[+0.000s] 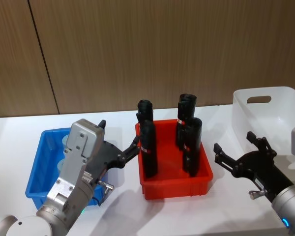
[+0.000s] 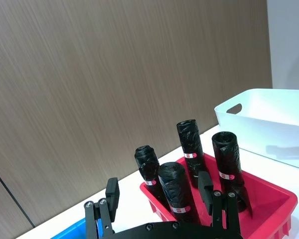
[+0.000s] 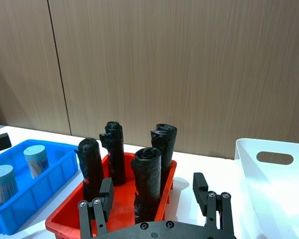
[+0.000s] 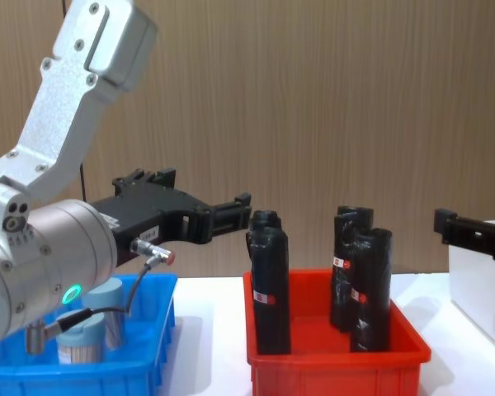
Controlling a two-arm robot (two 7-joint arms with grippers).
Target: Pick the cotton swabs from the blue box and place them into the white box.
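Fingers spread and empty, the left gripper (image 1: 119, 133) hovers above the right end of the blue box (image 1: 37, 172), where two jars of cotton swabs (image 3: 2, 183) stand upright. The right gripper (image 1: 233, 141), fingers likewise apart, hangs over the white desk (image 1: 19, 132) between the red bin (image 1: 174, 189) of black rolls (image 1: 148, 147) and the white box (image 1: 280, 118).

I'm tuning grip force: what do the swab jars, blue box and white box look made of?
The cotton swabs sit in clear smooth jars, probably plastic: sticks show through; lids look matte. The blue box looks like glossy moulded plastic, with light sheen. The white box seems milky, slightly translucent plastic, smooth-walled with a moulded handle cut-out.
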